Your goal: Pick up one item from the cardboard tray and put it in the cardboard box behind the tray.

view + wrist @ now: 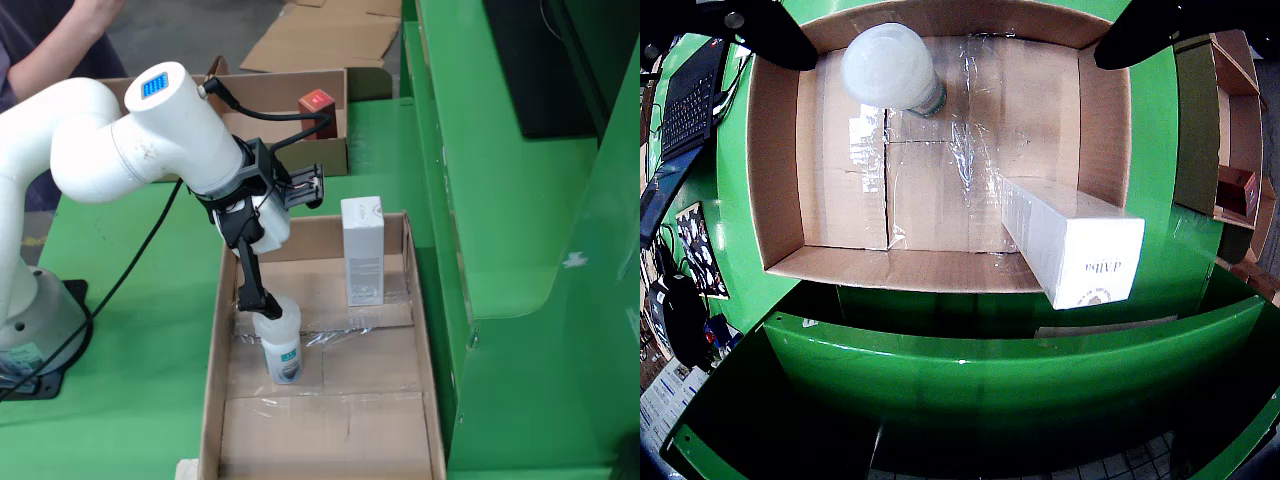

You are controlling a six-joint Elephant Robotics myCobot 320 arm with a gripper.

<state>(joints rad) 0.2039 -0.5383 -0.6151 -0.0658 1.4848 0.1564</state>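
In the cardboard tray (415,330), near its left wall as the fixed view shows it, stands a white bottle (279,345), upright on the taped floor. The gripper (262,300) has its dark fingers (247,280) open above the bottle, not yet around its top; from the fixed view one fingertip shows by the cap, but the other is well up and away from it. The wrist cam agrees: the bottle (892,67) shows at top left w/ the two dark finger shapes (760,28) well apart at the top corners, so the fingers look spread rather than pressed on anything.

A tall white carton (362,250) stands upright against the tray's far-right corner, apart from the bottle; in the wrist view it's the white box (1070,240) at lower right.

The cardboard box (300,120) sits beyond the tray's far end on the green table (150,340), w/ a small red item (316,101) already inside.

Step in hand, by the look of it: the approach to the bottle, lift not yet made, since its base is on the tray floor. Next move prob. calls for a firm close on the cap, a straight lift clear of the tray wall, then carry toward the box w/o clipping the carton.
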